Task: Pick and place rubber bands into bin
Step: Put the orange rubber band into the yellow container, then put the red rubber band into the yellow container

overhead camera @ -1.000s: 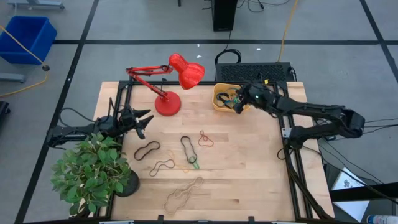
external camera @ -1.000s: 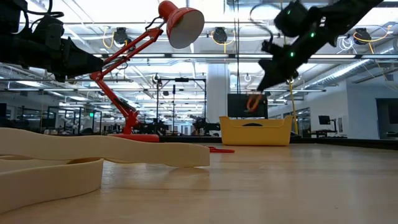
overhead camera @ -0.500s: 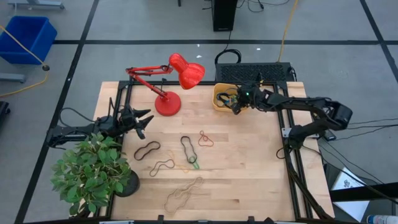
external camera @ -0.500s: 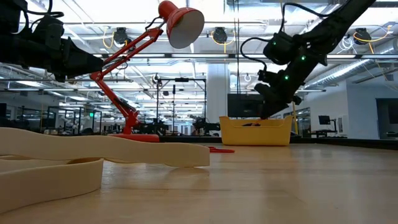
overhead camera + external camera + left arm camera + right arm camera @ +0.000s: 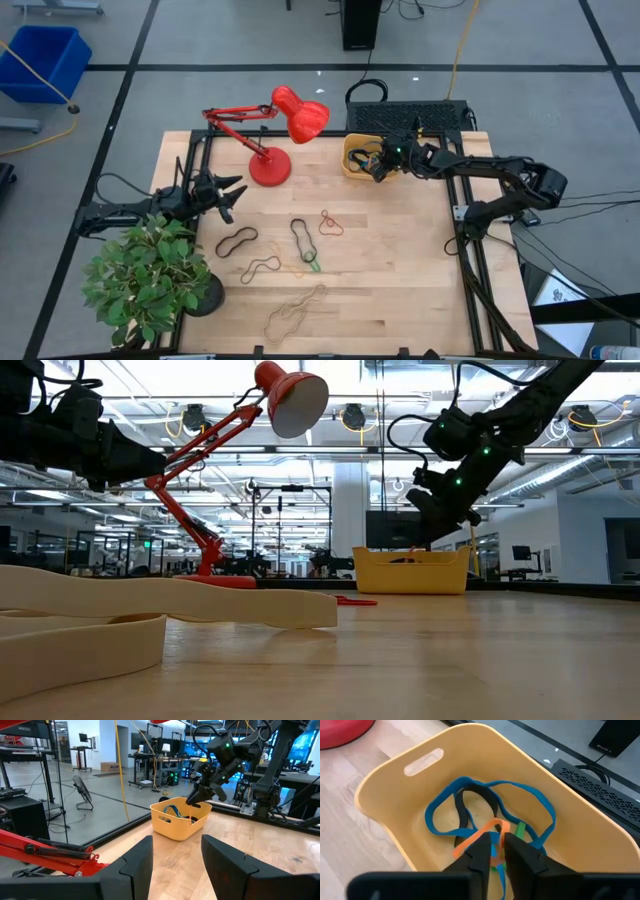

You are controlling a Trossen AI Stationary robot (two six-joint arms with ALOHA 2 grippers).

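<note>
- Rubber bands point(image 5: 487, 815): blue, black, orange and green loops lie tangled inside the bin point(image 5: 395, 795); more loose bands point(image 5: 300, 240) lie spread over the bench point(image 5: 400, 270).
- Bin stands at the bench's far edge, beside the red lamp point(image 5: 285, 125).
- Right hand point(image 5: 501, 851) hangs over the bin, fingers parted by a narrow slit, an orange band between the tips; whether it is gripped I cannot tell.
- Left hand point(image 5: 228, 193) waits open near the potted plant point(image 5: 150, 275).

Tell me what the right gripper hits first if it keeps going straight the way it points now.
Probably the orange rubber band between the right gripper's slightly parted fingers, with the blue band and the bin's floor just beyond; depth is unclear.
</note>
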